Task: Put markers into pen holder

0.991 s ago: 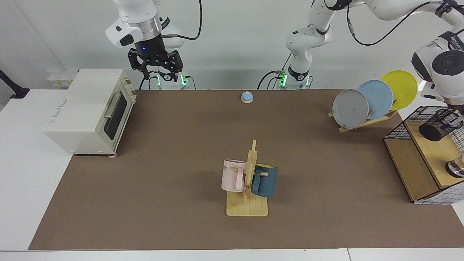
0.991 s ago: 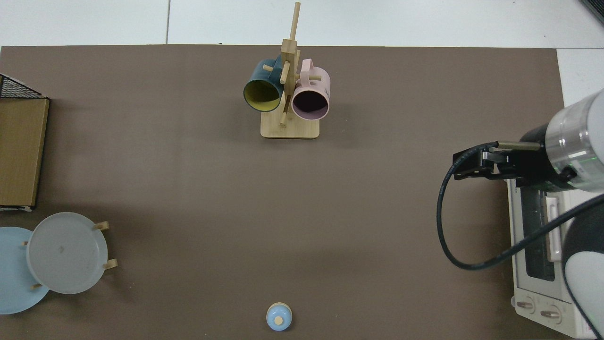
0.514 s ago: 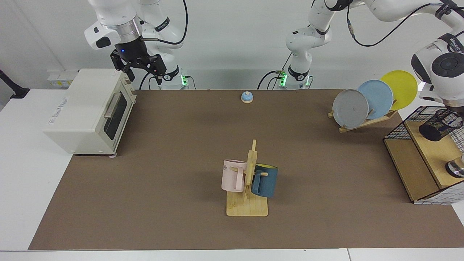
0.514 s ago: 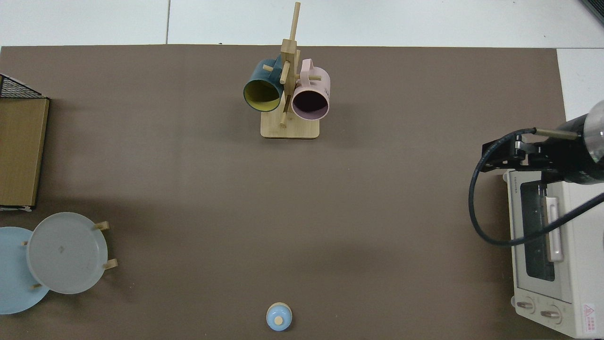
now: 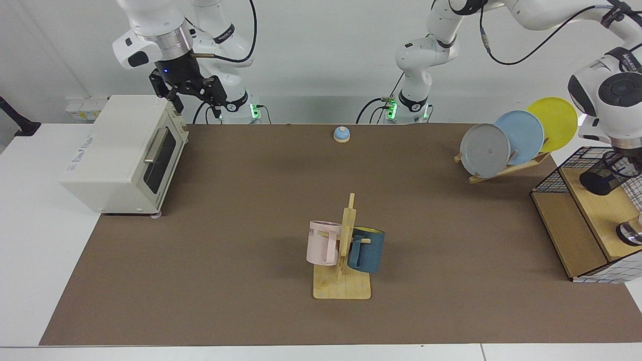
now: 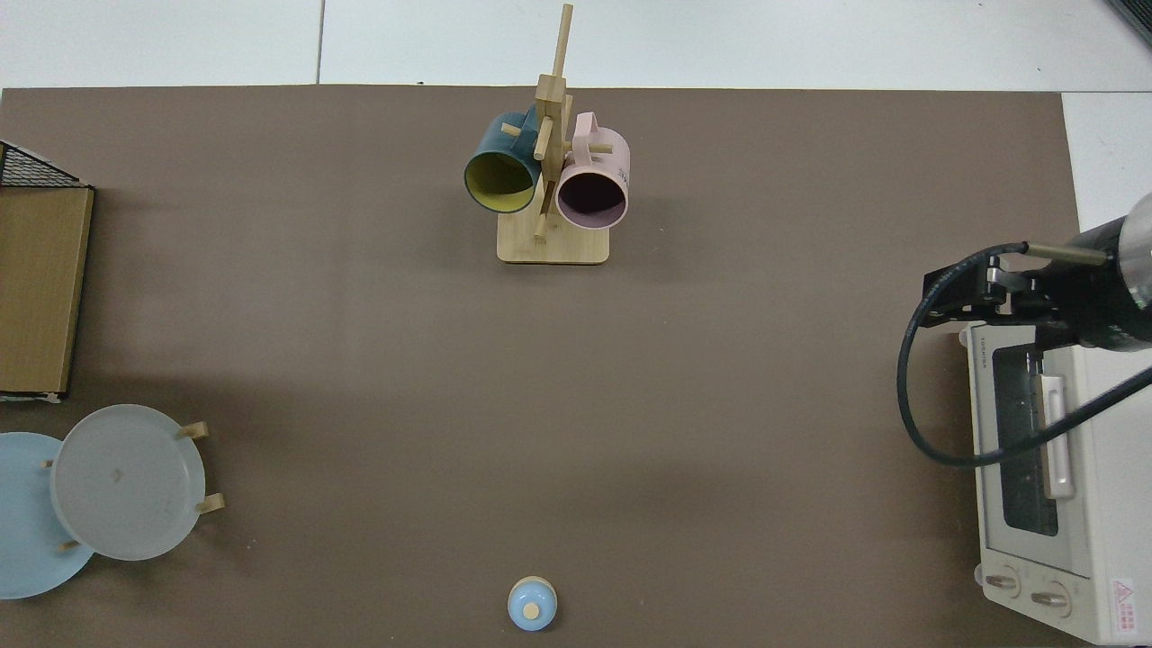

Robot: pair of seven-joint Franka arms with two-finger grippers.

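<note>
Facing view
- Right gripper (image 5: 197,104): it hangs above the back corner of the toaster oven (image 5: 115,150), jaws spread and holding nothing.
- What changed: a second ago it hung further along the table's back edge, away from the toaster oven. It has swung over to that corner and has hardly moved in the last half second.
- Left gripper (image 5: 623,161): it is at the far end of the table from the toaster oven, down at the rim of the pen holder (image 5: 602,178). It is nearly closed, most likely gripping that rim.
- Pen holder: it is tilted over the wooden shelf inside the wire basket (image 5: 551,180), almost exactly where it was a second ago.
- Markers: I see none.

Top view
- Right gripper (image 6: 954,297): it sits just off the toaster oven's (image 6: 1071,468) corner, over the mat.
- Pen holder and left arm: both are outside this view.
- Markers: none here either.

Meaning for the task
- My read: the right arm is clearing away and the left arm's move with the pen holder is slow. No marker has gone in yet, and I must find one first.
</note>
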